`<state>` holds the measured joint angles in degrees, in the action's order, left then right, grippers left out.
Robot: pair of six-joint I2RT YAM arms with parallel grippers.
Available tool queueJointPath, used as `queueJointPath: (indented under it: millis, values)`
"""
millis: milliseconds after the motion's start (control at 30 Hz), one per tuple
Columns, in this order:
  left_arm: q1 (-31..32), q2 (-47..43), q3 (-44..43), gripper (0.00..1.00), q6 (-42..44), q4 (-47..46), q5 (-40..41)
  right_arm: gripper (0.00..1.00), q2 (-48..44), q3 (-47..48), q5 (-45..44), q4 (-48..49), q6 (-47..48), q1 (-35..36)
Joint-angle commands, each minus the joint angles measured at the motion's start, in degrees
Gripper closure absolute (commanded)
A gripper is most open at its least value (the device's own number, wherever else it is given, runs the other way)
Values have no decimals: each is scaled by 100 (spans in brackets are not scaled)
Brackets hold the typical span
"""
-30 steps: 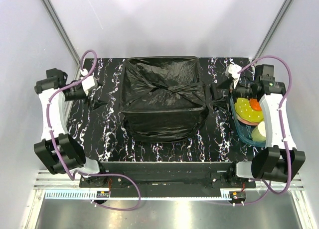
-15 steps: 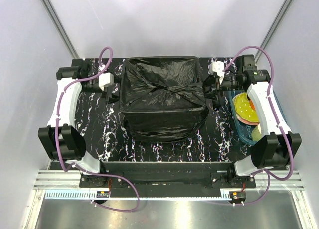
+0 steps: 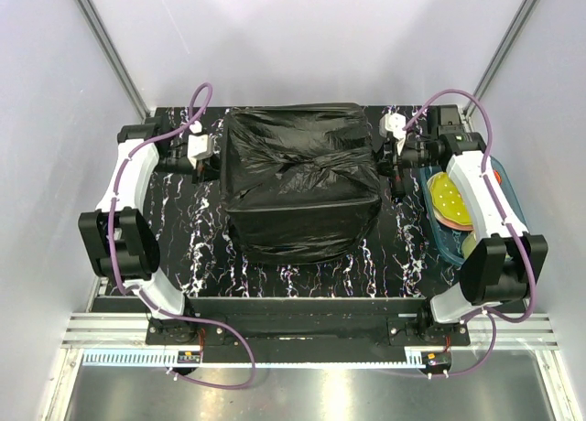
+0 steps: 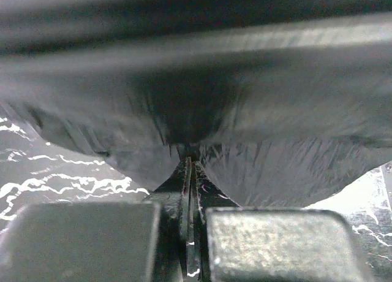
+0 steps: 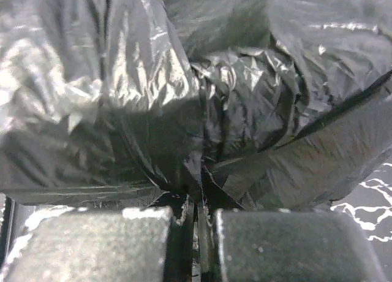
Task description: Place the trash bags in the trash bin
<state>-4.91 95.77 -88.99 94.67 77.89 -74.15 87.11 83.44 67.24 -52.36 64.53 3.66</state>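
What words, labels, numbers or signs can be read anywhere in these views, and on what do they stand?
No text can be read in any view.
trash bag: plain black film with no print; it hides whatever is beneath it, so no logo shows.
blue tray: no lettering visible.
small boards on the near rail: any marking is too small to read.

The trash bag (image 3: 302, 183) sits on the bench (image 3: 197, 247) at the centre of the top frame, nearer the back edge than the front. The left tool (image 3: 217, 165) touches the bag's left side in the upper left; the right tool (image 3: 385, 165) touches its right side in the upper right. A tray (image 3: 449, 242) lies at the right edge, apart from the bag, with a disc (image 3: 449, 199) in it, partly under the right arm (image 3: 490, 201).
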Motion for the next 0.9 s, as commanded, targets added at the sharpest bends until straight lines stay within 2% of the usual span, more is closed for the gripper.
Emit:
queueJointPath:
  millis: [0, 167, 333, 533, 567, 633, 667, 700, 733, 800, 833, 867]
  values:
    - [-186, 196, 250, 100, 227, 518, -126, 100, 209, -389, 69, 664, -695, -49]
    - [-283, 311, 593, 100, -26, 245, 58, 100, 324, -908, 166, 1533, -1574, -58]
    - [-274, 232, 1138, 100, -562, -545, 269, 100, 473, -1408, 201, 2378, -2460, -67]
    - [-318, 206, 1376, 100, -749, -784, 261, 100, 623, -1927, 210, 3100, -2999, -58]
    - [-405, 180, 1358, 92, -731, -732, 235, 100, 623, -1945, 210, 3117, -3017, -58]
    - [-528, 31, 1201, 67, -775, -530, 147, 100, 597, -1928, 202, 3100, -3078, -58]
    - [-651, -22, 1113, 50, -749, -329, 155, 99, 570, -1893, 193, 3065, -3104, -50]
    - [-721, -110, 973, 46, -766, -283, 164, 90, 509, -1849, 193, 3021, -3105, -58]
    - [-783, -320, 910, 42, -836, -257, 286, 60, 456, -1718, 149, 2977, -3096, -58]
    - [-976, -602, 848, 34, -1020, -439, 444, 47, 308, -1586, 105, 2846, -3061, -76]
    - [-1081, -899, 857, 26, -1430, -598, 663, 38, 237, -1481, 35, 2776, -3017, -93]
    - [-1109, -1032, 840, 10, -1695, -1000, 813, 32, 132, -1436, -9, 2731, -3025, -128]
